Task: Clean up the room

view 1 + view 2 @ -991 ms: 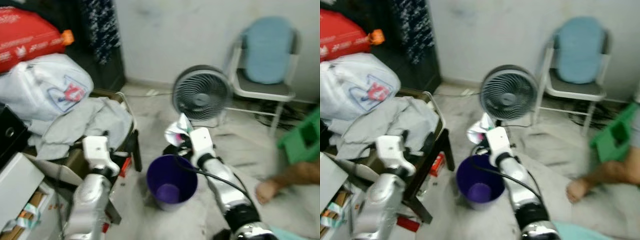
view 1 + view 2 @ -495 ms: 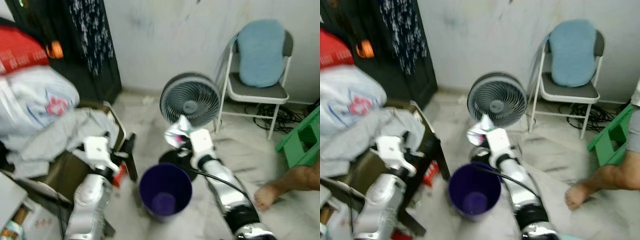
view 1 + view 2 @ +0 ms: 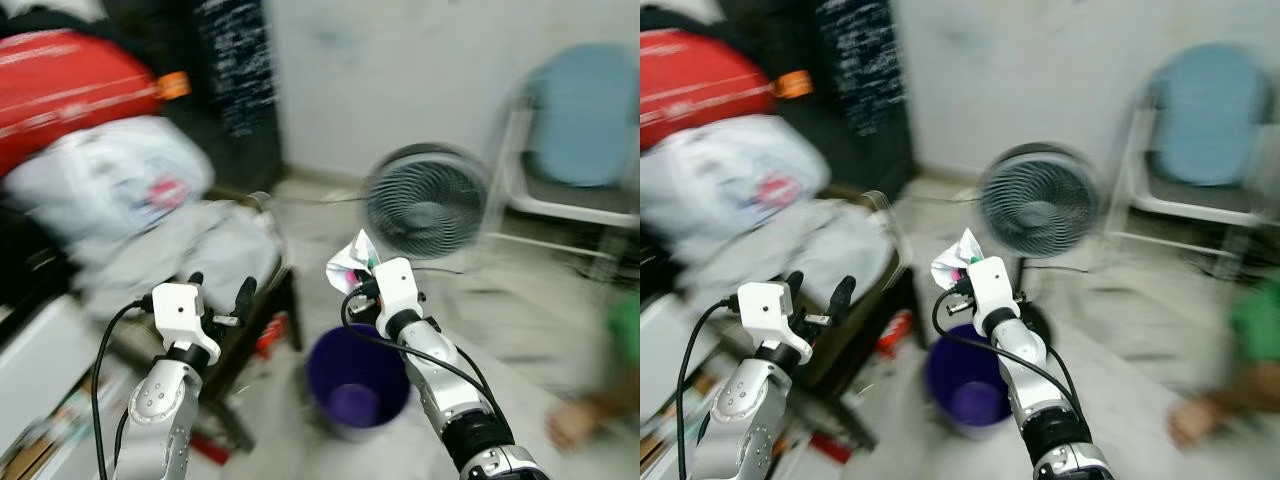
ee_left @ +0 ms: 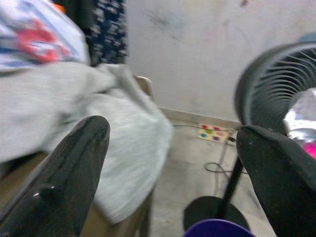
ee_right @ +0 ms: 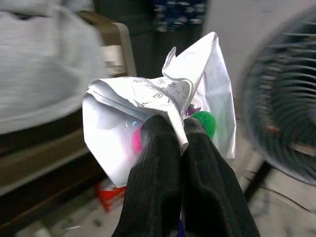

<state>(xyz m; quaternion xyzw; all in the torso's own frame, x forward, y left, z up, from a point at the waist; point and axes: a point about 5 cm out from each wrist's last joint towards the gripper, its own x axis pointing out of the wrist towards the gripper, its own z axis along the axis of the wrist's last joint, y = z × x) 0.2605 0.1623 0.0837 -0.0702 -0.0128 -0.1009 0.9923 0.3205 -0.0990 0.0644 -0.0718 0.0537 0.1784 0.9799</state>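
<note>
At about the same height as a moment ago, the right gripper (image 5: 178,133) pinches a crumpled paper wrapper (image 5: 165,118) above the purple bin (image 3: 358,382), while the left gripper (image 3: 218,292) hangs spread beside the cluttered table (image 3: 262,300).

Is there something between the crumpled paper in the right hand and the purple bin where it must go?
Nothing visible. The right hand is shut on the crumpled paper, held above the purple bin, whose mouth is open. The fan stands behind, out of the path.

Parted tool (image 4: 173,163) before fan (image 4: 276,94)
</note>
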